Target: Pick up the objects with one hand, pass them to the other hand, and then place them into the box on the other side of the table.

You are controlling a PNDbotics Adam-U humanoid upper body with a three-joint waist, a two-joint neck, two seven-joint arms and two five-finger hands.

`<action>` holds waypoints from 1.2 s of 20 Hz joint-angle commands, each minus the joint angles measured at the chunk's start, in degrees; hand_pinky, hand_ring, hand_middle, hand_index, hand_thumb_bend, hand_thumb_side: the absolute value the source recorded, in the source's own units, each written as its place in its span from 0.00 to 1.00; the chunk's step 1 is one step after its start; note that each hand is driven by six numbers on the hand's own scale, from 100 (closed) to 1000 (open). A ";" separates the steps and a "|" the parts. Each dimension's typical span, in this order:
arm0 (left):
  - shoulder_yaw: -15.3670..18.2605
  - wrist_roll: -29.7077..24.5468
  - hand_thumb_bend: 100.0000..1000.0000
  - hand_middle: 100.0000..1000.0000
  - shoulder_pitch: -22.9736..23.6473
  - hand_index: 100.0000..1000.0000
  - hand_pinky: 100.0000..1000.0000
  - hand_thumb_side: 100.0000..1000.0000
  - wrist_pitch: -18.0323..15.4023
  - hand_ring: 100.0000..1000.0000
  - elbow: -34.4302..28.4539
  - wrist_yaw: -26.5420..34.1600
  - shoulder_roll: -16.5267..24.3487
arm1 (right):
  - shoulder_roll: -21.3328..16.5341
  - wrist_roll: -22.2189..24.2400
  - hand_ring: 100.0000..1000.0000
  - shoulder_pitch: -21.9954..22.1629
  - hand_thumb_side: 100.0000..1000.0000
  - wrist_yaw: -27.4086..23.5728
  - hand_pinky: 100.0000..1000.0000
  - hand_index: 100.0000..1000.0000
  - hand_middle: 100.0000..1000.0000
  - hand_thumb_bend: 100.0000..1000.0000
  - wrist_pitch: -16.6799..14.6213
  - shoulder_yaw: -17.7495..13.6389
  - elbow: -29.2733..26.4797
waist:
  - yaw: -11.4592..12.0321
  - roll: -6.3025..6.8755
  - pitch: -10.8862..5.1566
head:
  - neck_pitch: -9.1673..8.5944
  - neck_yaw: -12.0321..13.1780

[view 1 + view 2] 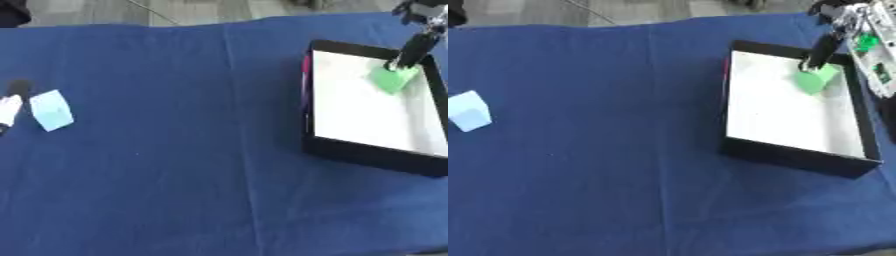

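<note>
Cropped by the left edge: black-and-white left hand (10,102). Open, not holding green block: black right hand.

**Blue-covered table, grey floor behind**

A blue cloth (175,150) covers the whole table, with a faint crease running from far edge to near edge down its middle. Beyond the far edge lies a grey floor (175,10) of pale planks, crossed by a thin light line. Lighting is even, without hard shadows.
</note>
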 commanded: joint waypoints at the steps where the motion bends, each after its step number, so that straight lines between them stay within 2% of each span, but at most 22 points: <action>1: 1.42 -2.60 0.58 0.73 -0.90 0.81 0.76 0.29 -0.06 0.76 -0.39 0.61 2.84 | 0.50 -5.84 0.85 -1.31 0.08 -5.33 0.74 0.89 0.74 0.00 12.54 -3.46 -6.10 | 0.15 0.15 -1.88 | -0.22 0.73; 2: 1.49 -3.90 0.55 0.73 -0.94 0.81 0.76 0.32 -0.03 0.76 -0.39 0.87 3.08 | 0.92 -9.77 0.84 -1.25 0.24 -8.53 0.71 0.88 0.74 0.00 14.24 -3.83 -6.91 | 0.20 0.20 -1.90 | -0.26 0.89; 3: 1.54 -5.43 0.54 0.73 -0.93 0.82 0.76 0.34 0.14 0.76 -0.39 1.63 3.31 | 1.32 -13.85 0.84 -1.16 0.35 -12.22 0.70 0.88 0.74 0.00 15.49 -4.15 -7.48 | 0.25 0.26 -1.92 | -0.29 1.11; 4: 1.61 -7.18 0.53 0.74 -0.92 0.82 0.77 0.36 0.29 0.76 -0.39 2.60 3.65 | 1.70 -18.26 0.84 -1.02 0.44 -16.29 0.69 0.88 0.75 0.00 16.38 -4.42 -7.79 | 0.29 0.34 -1.93 | -0.26 1.34; 5: 1.70 -9.16 0.52 0.74 -0.94 0.82 0.77 0.36 0.35 0.77 -0.39 3.57 4.07 | 2.04 -23.03 0.84 -0.88 0.49 -20.72 0.68 0.88 0.75 0.00 17.02 -4.66 -7.86 | 0.35 0.41 -1.94 | -0.22 1.60; 6: 1.79 -11.11 0.50 0.74 -0.97 0.83 0.77 0.40 0.41 0.77 -0.39 4.63 4.48 | 2.36 -27.75 0.84 -0.79 0.60 -25.17 0.66 0.88 0.75 0.00 17.32 -4.85 -7.74 | 0.40 0.47 -1.95 | -0.16 1.80; 8: 2.07 -15.44 0.47 0.76 -1.14 0.84 0.78 0.44 0.97 0.78 -0.39 7.86 5.58 | 3.00 -38.01 0.85 -0.62 0.61 -35.31 0.66 0.88 0.77 0.00 16.46 -4.76 -6.83 | 0.54 0.58 -1.99 | -0.05 2.23; 9: 2.28 -17.97 0.45 0.77 -1.32 0.84 0.78 0.46 1.55 0.79 -0.39 9.82 6.19 | 3.34 -43.30 0.85 -0.52 0.61 -40.96 0.65 0.88 0.78 0.00 15.02 -4.42 -6.11 | 0.63 0.65 -2.01 | -0.04 2.47; 11: 2.72 -23.08 0.42 0.78 -1.83 0.85 0.80 0.49 2.78 0.80 -0.39 13.85 7.39 | 3.83 -53.03 0.86 -0.30 0.62 -51.70 0.65 0.88 0.81 0.00 11.05 -2.96 -4.34 | 0.81 0.75 -2.03 | -0.08 2.94; 13: 3.12 -29.56 0.39 0.78 -2.66 0.86 0.81 0.53 4.09 0.81 -0.39 19.47 8.76 | 4.38 -60.52 0.86 -0.17 0.62 -60.07 0.64 0.88 0.82 0.00 7.04 -0.82 -3.02 | 1.08 0.85 -2.10 | 0.07 3.10; 15: 3.37 -36.37 0.39 0.80 -3.95 0.87 0.84 0.54 5.73 0.84 0.07 25.88 10.50 | 4.98 -65.56 0.85 -0.21 0.62 -65.02 0.64 0.87 0.81 0.00 4.22 1.17 -2.46 | 1.33 0.97 -2.24 | 0.26 3.16; 18: 3.39 -45.95 0.45 0.80 -7.36 0.87 0.86 0.51 6.62 0.86 3.25 33.46 13.26 | 5.98 -69.56 0.85 -0.46 0.62 -68.34 0.64 0.87 0.80 0.00 2.38 3.47 -2.31 | 1.50 1.11 -2.47 | 0.46 3.39; 21: 2.21 -53.46 0.52 0.80 -12.15 0.86 0.88 0.43 5.20 0.87 8.19 36.35 15.30 | 6.82 -70.76 0.85 -0.83 0.62 -68.93 0.64 0.87 0.80 0.00 2.46 4.82 -2.12 | 1.39 1.18 -2.68 | 0.62 3.78; 24: 0.35 -60.65 0.58 0.80 -17.09 0.86 0.89 0.36 2.69 0.89 13.90 35.43 16.10 | 7.55 -70.74 0.84 -1.13 0.62 -68.72 0.64 0.86 0.79 0.00 2.61 5.58 -2.22 | 1.15 1.27 -2.84 | 0.71 4.41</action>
